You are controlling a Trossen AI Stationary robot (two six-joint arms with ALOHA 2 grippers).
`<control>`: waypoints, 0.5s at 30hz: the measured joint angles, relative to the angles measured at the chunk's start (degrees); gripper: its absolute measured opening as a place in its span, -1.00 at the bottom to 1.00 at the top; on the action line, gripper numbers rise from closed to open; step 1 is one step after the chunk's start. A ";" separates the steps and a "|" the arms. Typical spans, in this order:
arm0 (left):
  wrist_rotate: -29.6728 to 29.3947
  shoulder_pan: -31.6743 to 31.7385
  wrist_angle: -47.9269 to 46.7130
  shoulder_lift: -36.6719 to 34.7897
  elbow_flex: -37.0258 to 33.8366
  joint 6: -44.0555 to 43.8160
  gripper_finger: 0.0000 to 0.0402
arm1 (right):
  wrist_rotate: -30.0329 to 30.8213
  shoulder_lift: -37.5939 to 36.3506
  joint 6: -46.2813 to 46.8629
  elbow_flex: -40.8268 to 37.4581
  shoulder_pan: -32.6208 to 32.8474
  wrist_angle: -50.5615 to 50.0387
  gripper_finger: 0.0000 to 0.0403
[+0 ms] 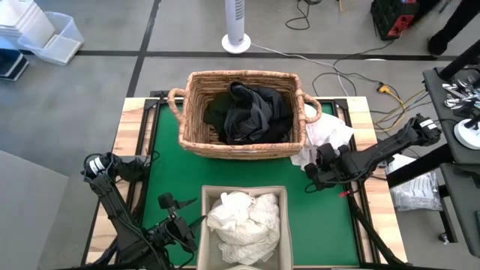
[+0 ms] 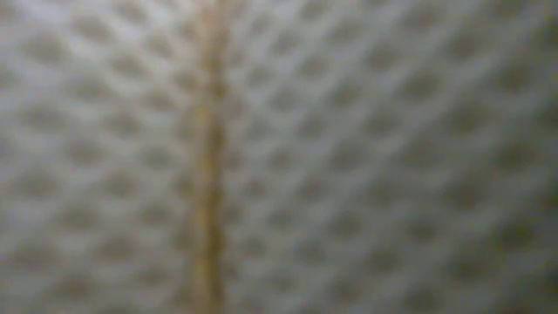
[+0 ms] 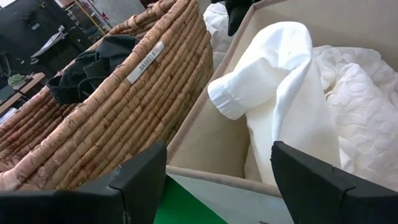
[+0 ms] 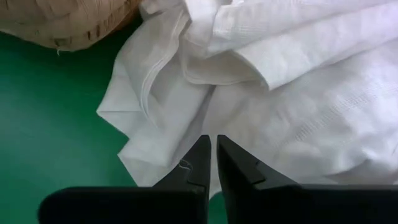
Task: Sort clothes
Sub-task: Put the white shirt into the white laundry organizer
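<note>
Right claw [image 4: 212, 163] is seen with its fingers nearly pressed together, empty, poised just beside the edge of a white garment [image 1: 328, 135] lying crumpled on the bench [image 1: 330, 217] against the wicker basket [image 1: 240, 142]. Dark clothes [image 1: 247, 112] are already piled in that basket, and white clothes [image 1: 241, 217] in the fabric bin [image 1: 281, 225]. Left claw [image 3: 217, 186] is held open, empty, close to the bin's near corner. The garment is judged light, limp and thin, likely to drape and trail when lifted. A thick fold near its middle is better pinched than a single loose edge, which could slip free.
</note>
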 joint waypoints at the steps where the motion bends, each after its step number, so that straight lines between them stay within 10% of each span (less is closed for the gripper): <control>1: 0.00 0.00 0.00 0.00 0.01 0.00 0.32 | 0.01 0.34 0.32 0.00 0.01 0.00 -0.88; 15: 0.02 0.00 0.02 0.00 0.01 0.03 0.32 | -1.27 2.48 9.01 0.82 0.00 -0.34 -0.23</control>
